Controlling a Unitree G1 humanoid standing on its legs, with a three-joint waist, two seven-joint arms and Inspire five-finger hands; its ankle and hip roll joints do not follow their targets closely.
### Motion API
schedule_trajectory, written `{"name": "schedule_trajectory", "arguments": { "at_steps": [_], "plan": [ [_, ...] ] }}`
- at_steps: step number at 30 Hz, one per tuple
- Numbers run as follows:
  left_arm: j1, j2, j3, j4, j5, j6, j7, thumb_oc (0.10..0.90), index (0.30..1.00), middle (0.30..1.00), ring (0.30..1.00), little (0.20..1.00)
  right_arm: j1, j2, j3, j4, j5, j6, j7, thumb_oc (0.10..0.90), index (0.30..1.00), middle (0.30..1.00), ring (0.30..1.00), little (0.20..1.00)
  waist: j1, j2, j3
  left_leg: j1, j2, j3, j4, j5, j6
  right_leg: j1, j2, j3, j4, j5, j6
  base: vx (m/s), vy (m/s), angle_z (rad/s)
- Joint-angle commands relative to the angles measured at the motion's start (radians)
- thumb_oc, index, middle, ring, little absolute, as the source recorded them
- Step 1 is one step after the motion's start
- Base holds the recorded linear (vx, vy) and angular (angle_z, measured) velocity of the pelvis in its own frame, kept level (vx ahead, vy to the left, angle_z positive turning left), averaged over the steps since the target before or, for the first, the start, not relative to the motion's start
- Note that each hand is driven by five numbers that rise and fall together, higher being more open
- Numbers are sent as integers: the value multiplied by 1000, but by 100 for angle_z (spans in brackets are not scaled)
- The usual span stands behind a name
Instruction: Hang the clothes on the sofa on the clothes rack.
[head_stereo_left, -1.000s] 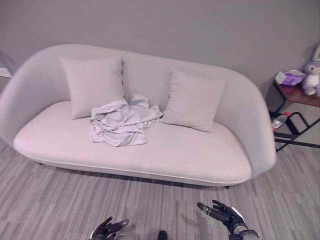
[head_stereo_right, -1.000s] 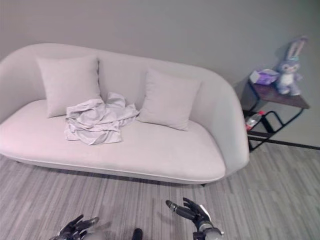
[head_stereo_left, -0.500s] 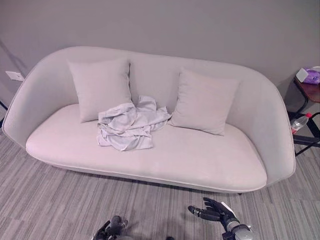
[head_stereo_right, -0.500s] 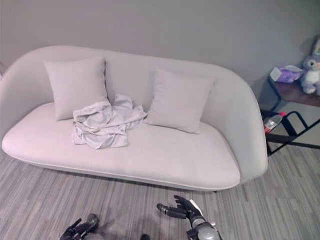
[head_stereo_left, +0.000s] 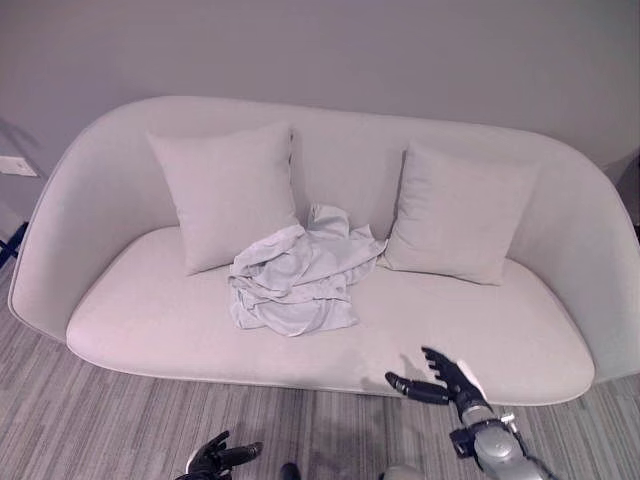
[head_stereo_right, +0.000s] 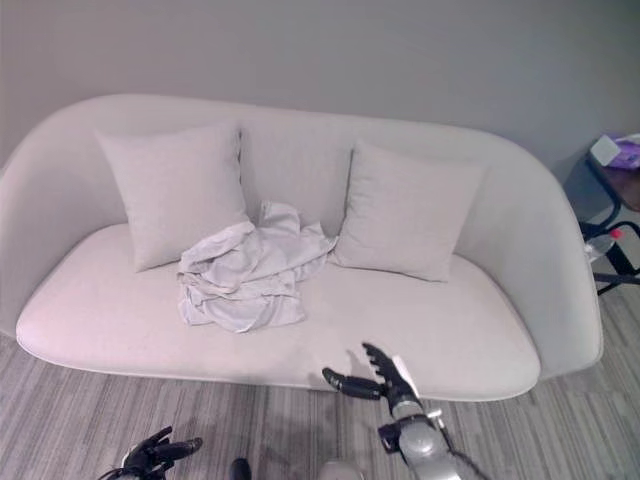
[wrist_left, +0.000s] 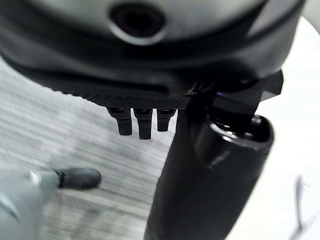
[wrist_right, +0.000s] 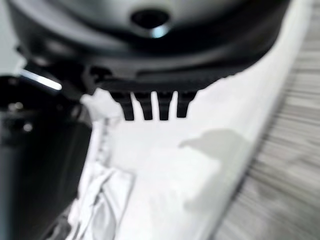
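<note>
Crumpled pale clothes (head_stereo_left: 298, 281) heaped on rounded fabric sofa (head_stereo_left: 480, 335).

Dark right hand (head_stereo_right: 392, 378) fingers spread, empty; wrist and arm cut off by the frame's lower edge. Dark left hand (head_stereo_left: 218, 459) partly cut off at that edge too. Crumpled pale grey garment (wrist_right: 102, 210) beyond the right hand is blurred in the right wrist view. Dark side table with purple item (head_stereo_right: 622, 165), far right of the right hand, cropped.
</note>
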Motion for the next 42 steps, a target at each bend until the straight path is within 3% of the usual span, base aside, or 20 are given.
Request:
{"name": "schedule_trajectory", "arguments": {
  "at_steps": [1, 4, 5, 8, 9, 13, 19, 21, 24, 30, 42],
  "plan": [
    [-17, -7, -12, 24, 107, -22, -28, 800, 900, 900, 900, 900, -144, -146, -64, -84, -150, -52, -88, 800, 900, 900, 900, 900, 26, -42, 4, -22, 51, -49, 26, -78, -37, 94, 34, -23, -381, 171, -17, 202, -129, -8],
    [-13, -12, -4, 22, 123, -15, -29, 800, 900, 900, 900, 900, -173, -142, -44, -65, -183, -22, -100, 800, 900, 900, 900, 900, 41, -63, -7, -4, 56, -60, 20, -77, -46, 133, 51, 3, -421, 193, -30, 247, -233, 54],
    [-13, -26, -25, -18, 116, -14, -23, 800, 900, 900, 900, 900, -207, -170, -25, -79, -292, -7, -118, 800, 900, 900, 900, 900, 55, -53, -12, -13, 76, -68, 17, -59, -69, 149, 66, -23, -447, 196, -37, 109, -162, 101],
    [-3, -47, -77, -47, 129, -21, -32, 800, 900, 900, 900, 900, -225, -166, -14, -50, -308, -20, -149, 800, 900, 900, 900, 900, 52, -39, -26, -27, 85, -94, 10, -47, -84, 173, 72, -51, -492, 197, -41, 140, -155, 48],
    [8, -59, -139, -65, 168, -25, -46, 800, 900, 900, 900, 900, -271, -154, 25, 2, -341, -23, -182, 800, 900, 900, 900, 900, 63, -19, -29, -42, 94, -106, 3, -39, -96, 172, 75, -65, -494, 180, -40, 53, -67, 40],
    [-3, -49, -135, -57, 148, -43, -13, 800, 900, 900, 900, 900, -393, -152, 138, 74, -458, -14, -239, 800, 900, 900, 900, 900, 82, -4, -12, -73, 108, -115, 3, -29, -109, 154, 75, -70, -494, 180, -42, 16, -52, 25],
    [-45, -31, -142, -39, 96, -74, 53, 800, 900, 900, 900, 900, -627, -123, 277, 181, -519, 5, -346, 800, 900, 900, 900, 900, 116, 13, 38, -143, 109, -139, 3, -7, -112, 98, 63, -80, -494, 208, -42, -63, -22, 4],
    [-46, -31, -140, -39, 95, -74, 53, 800, 900, 900, 900, 900, -632, -122, 280, 185, -518, 4, -349, 800, 900, 900, 900, 900, 114, 13, 38, -145, 109, -140, 3, -6, -112, 96, 63, -81, -494, 208, -42, -34, 8, 12],
    [-72, -20, -156, -35, 57, -95, 90, 800, 900, 900, 900, 900, -778, -58, 363, 335, -513, 30, -405, 800, 900, 900, 900, 900, 146, 23, 72, -194, 103, -155, 3, 13, -109, 55, 50, -90, -494, 229, -39, -56, 26, 19],
    [-93, -13, -180, -45, -4, -114, 125, 800, 900, 900, 900, 900, -917, -11, 419, 557, -460, 60, -460, 800, 900, 900, 900, 900, 171, 29, 89, -246, 94, -180, 3, 33, -112, 20, 38, -106, -494, 242, -35, -14, 18, 16],
    [-119, -9, -255, -105, -41, -143, 164, 800, 900, 900, 900, 900, -1050, 32, 473, 874, -384, 104, -494, 800, 900, 900, 900, 900, 223, 44, 104, -303, 75, -228, 3, 52, -113, -12, 22, -131, -494, 254, -24, 12, 9, 15]
  ]
}}
